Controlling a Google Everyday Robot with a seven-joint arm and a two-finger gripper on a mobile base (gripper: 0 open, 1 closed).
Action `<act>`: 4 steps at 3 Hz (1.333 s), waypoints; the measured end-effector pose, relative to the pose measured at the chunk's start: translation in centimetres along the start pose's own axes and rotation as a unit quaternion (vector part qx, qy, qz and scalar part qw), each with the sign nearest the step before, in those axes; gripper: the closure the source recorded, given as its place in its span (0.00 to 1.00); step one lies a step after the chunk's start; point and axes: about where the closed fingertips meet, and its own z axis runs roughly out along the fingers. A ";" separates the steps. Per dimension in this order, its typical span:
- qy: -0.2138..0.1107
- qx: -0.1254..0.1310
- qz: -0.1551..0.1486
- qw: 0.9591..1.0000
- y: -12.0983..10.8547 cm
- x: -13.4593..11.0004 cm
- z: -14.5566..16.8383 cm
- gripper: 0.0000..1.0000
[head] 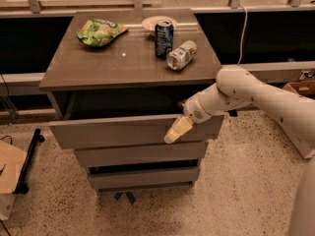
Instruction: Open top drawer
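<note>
The top drawer (113, 132) sits just under the cabinet top (98, 68), pulled out a bit. The gripper (178, 130) is at its front, right of the middle, by the top edge. I cannot tell if it is open or shut. The front looks hard, flat and smooth, with no handle, so the top edge is probably the best place to hold.

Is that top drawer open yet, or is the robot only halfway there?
Mostly done: the top drawer sticks out past the two drawers below, a dark gap showing under the tabletop. In hand: the gripper sits at the right of its front panel. Left: perhaps pulling it out further.
</note>
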 end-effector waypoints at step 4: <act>0.017 -0.006 0.010 1.000 1.0 1.5 -1.1 0.73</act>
